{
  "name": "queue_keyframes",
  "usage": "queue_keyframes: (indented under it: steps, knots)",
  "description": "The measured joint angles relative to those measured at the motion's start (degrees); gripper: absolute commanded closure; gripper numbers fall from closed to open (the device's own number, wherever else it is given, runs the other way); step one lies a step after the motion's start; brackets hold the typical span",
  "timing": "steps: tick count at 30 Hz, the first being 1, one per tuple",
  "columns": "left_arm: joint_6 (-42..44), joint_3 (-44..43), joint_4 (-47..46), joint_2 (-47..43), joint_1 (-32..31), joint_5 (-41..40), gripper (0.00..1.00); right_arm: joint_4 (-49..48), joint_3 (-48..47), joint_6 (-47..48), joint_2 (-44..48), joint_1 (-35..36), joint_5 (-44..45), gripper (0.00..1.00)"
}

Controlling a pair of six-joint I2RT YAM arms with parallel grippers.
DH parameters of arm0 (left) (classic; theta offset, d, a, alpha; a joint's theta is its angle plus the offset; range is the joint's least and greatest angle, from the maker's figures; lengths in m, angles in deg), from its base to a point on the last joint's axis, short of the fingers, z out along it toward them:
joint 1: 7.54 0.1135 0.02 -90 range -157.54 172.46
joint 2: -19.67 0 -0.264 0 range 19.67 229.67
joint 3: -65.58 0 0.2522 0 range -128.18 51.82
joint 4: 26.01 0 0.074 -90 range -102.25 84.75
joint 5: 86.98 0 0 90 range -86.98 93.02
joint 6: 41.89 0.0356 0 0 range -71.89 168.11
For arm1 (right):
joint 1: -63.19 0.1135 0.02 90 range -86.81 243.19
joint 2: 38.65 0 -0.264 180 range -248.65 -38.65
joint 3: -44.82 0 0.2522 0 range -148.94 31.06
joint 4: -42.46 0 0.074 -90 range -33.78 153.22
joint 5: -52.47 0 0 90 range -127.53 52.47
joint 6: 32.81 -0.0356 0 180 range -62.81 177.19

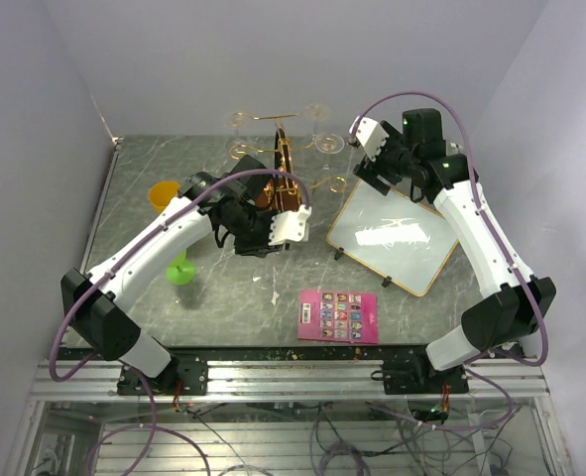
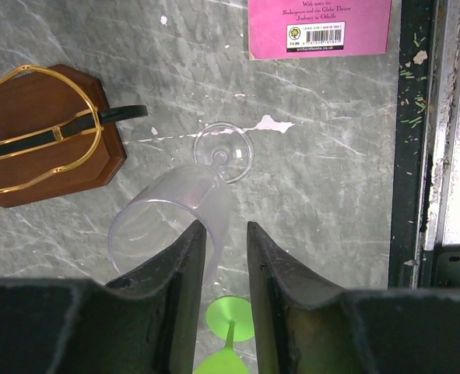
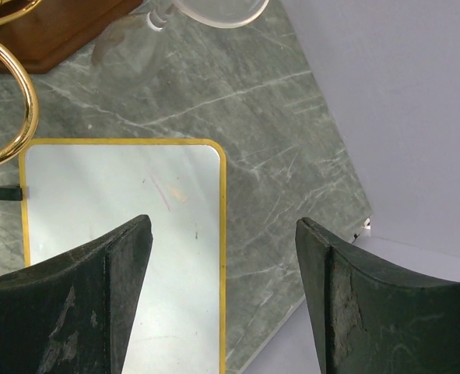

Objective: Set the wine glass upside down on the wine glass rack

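Wine glass (image 2: 167, 222): bowl edge hidden behind left jaws. Green glass (image 2: 230, 315): cut by bottom edge. Rack (image 2: 50, 128): cut off left.

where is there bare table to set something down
Free: the front strip between the green glass and pink book, and the back-left corner behind the orange cup. Crowded: around the rack, where the left gripper hangs over the lying wine glass.

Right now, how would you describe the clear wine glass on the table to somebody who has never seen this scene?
Find the grey marble table and, on it, the dark brown wooden base of the thin gold wire rack. Just off that base's corner lies the clear wine glass, on its side. Its neighbour, the bright green glass, is coloured; this one is colourless.
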Motion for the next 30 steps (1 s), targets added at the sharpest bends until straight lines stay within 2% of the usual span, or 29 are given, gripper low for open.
queue_keyframes:
  steps: [3,7,14,19,22,26,30]
  knots:
    - [0.0,0.0,0.4,0.2,0.0,0.0,0.79,0.0,0.0,0.0,0.0,0.0,0.1,0.26]
    - [-0.1,0.0,1.9,0.2,-0.1,0.4,0.92,0.0,0.0,0.0,0.0,0.0,0.2,0.26]
    - [-0.6,-1.0,5.7,-0.7,-0.1,4.3,0.93,0.5,-0.1,0.0,0.0,0.0,-0.8,0.26]
    - [0.2,-5.2,10.1,-3.0,1.3,12.9,0.93,3.0,-2.1,-0.8,0.0,-0.5,-6.8,0.26]
    - [2.0,-9.2,13.1,-4.5,5.2,21.1,0.93,3.8,-4.3,-2.1,0.0,-1.9,-12.5,0.25]
    - [3.5,-13.9,15.7,-7.0,13.9,32.9,0.93,3.7,-6.9,-4.9,0.9,-5.4,-21.1,0.25]
    - [2.6,-16.3,16.2,-8.9,20.2,42.3,0.93,2.3,-7.1,-9.3,3.1,-8.4,-27.5,0.25]
